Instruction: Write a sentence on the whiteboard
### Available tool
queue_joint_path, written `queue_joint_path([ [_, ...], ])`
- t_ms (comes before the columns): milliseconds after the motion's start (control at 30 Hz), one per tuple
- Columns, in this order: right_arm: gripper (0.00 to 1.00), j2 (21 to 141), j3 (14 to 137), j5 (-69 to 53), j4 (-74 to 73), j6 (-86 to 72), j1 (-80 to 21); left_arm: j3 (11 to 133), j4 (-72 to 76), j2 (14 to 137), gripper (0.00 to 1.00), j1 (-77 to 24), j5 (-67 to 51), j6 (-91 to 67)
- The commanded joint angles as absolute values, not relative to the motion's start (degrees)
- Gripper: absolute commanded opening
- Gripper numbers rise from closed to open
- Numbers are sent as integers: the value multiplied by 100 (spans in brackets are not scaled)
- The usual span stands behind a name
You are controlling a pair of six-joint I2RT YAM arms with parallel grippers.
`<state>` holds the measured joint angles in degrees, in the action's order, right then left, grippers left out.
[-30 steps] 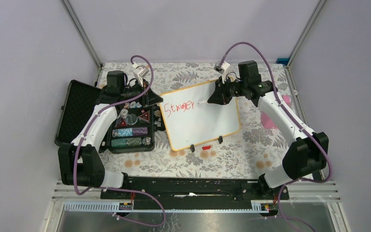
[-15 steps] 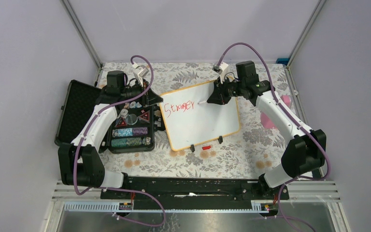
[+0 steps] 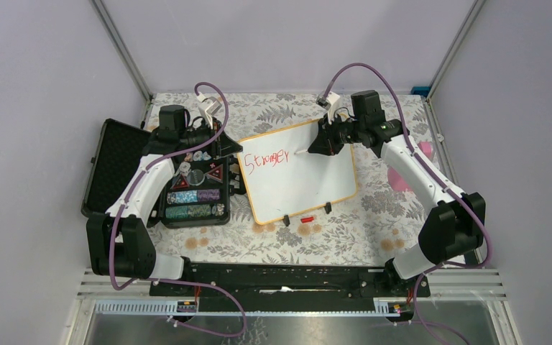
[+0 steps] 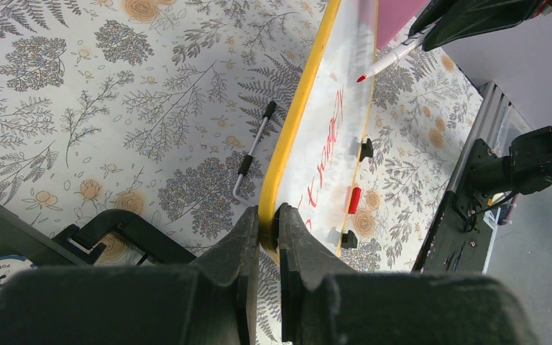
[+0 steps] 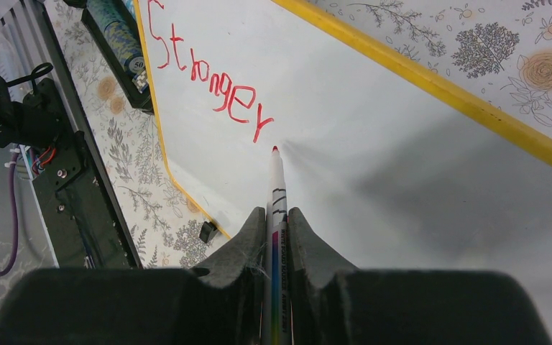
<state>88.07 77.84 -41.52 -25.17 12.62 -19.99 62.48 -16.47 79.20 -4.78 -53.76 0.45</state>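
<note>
The whiteboard [image 3: 309, 180] lies tilted in the middle of the table, with "Stronger" in red along its far left part. My left gripper [image 3: 238, 152] is shut on the board's yellow-tan frame [image 4: 287, 144] at the left edge [image 4: 268, 219]. My right gripper [image 3: 319, 148] is shut on a white marker [image 5: 277, 188] with a red tip. The tip points at the board [image 5: 402, 136] just right of the last letter. Whether the tip touches the surface I cannot tell. In the left wrist view the marker [image 4: 392, 57] shows at the top.
An open black chip case [image 3: 118, 172] with poker chips lies left of the board. A red cap [image 3: 306, 218] sits by the board's near edge between two black clip feet. A pink object [image 3: 402, 180] lies at the right. A thin black-handled tool [image 4: 251, 154] lies on the floral cloth.
The right wrist has shifted slightly toward the back and left, with the marker tip still beside the last letter. The left arm and the board have not moved.
</note>
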Motion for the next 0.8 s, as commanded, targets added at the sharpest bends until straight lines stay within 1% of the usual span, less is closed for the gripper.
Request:
queue_joint_path([
  [0,0,8806,8015,-4188,-2427,1333,-2042,6143,-1802,7859,0,-624,-5203,413],
  [767,0,9030,8221,-3811,-2423,1385,-1975,6141,-1802,7870,0,-630,-5207,404],
])
